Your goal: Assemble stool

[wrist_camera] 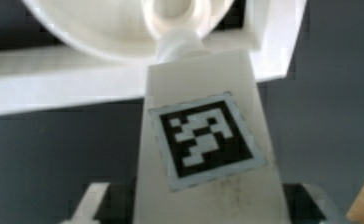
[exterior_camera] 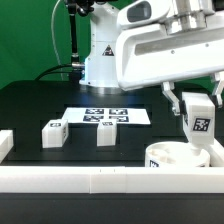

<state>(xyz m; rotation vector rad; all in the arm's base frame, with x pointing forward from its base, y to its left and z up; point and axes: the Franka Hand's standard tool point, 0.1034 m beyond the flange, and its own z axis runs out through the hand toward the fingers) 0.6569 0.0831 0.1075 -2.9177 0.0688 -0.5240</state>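
Observation:
My gripper (exterior_camera: 199, 113) is shut on a white block leg (exterior_camera: 200, 120) with a black-and-white tag and holds it upright above the round white seat (exterior_camera: 182, 157) at the exterior view's right front. In the wrist view the leg (wrist_camera: 200, 130) fills the middle, its far end reaching the seat (wrist_camera: 126, 40); I cannot tell whether it touches a socket. The fingers (wrist_camera: 94, 198) press both sides of the leg. Two more tagged legs lie on the black table, one at the exterior view's left (exterior_camera: 53, 133) and one in the middle (exterior_camera: 106, 132).
The marker board (exterior_camera: 104, 116) lies flat behind the two loose legs. A long white border rail (exterior_camera: 70, 180) runs along the front edge, with a white rail end (exterior_camera: 5, 145) at the left. The arm's white base (exterior_camera: 100, 55) stands at the back.

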